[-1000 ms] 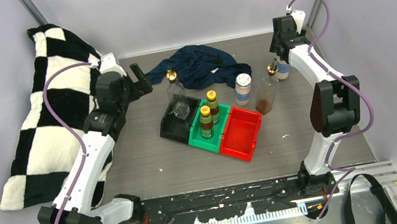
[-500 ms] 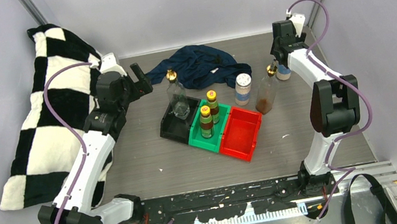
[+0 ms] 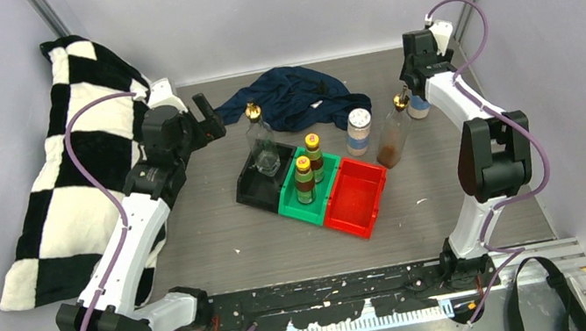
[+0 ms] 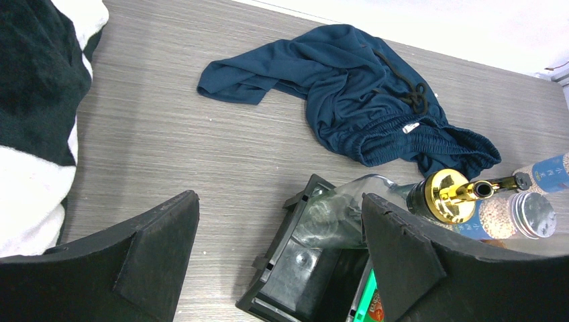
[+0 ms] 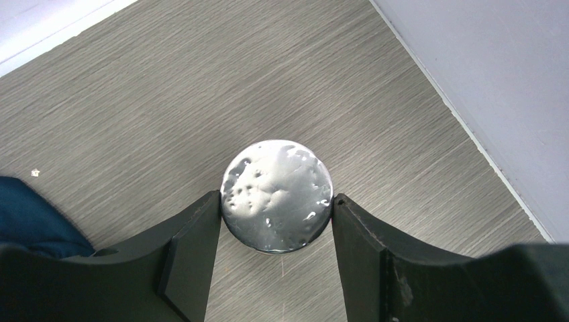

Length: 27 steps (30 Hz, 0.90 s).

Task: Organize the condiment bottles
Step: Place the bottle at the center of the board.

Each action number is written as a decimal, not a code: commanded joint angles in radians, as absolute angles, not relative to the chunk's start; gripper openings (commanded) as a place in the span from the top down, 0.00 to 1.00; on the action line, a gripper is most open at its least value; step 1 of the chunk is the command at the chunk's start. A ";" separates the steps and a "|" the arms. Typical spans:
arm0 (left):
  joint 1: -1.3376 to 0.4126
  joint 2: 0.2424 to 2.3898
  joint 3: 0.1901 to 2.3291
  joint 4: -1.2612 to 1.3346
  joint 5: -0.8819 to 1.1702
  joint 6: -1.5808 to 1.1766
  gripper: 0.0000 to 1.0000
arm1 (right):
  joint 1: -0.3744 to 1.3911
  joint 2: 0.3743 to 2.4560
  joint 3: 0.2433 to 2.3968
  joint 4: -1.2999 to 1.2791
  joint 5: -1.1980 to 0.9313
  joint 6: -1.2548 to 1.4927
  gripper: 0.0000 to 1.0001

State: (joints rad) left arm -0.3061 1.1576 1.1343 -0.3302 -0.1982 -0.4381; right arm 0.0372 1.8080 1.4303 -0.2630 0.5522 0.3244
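Observation:
A clear glass bottle (image 3: pixel 263 148) with a gold pourer top stands in the black bin (image 3: pixel 254 191). Two dark bottles with yellow caps (image 3: pixel 304 180) (image 3: pixel 315 157) stand in the green bin (image 3: pixel 296 208). The red bin (image 3: pixel 357 200) holds nothing. A white-capped jar (image 3: pixel 359 131) and the second glass bottle (image 3: pixel 394 137) stand on the table behind the red bin. My right gripper (image 3: pixel 418 95) (image 5: pixel 276 201) is shut on the second jar's cap (image 5: pixel 276 195) at the back right. My left gripper (image 3: pixel 207 115) (image 4: pixel 278 201) is open and empty, left of the black bin (image 4: pixel 295 268) and its glass bottle (image 4: pixel 339 215).
A dark blue cloth (image 3: pixel 292 94) (image 4: pixel 362 94) lies bunched behind the bins. A black-and-white checkered pillow (image 3: pixel 76 164) leans along the left wall. The right wall runs close beside the held jar (image 3: pixel 418 108).

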 commanded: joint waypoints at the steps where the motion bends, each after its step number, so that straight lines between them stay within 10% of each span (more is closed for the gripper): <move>1: -0.310 1.146 1.149 -0.298 -0.190 -0.442 0.09 | 0.035 1.746 1.455 -0.266 0.563 0.357 0.35; 27: -0.310 1.159 1.152 -0.297 -0.187 -0.446 0.09 | 0.035 1.663 1.541 -0.320 0.566 0.382 0.27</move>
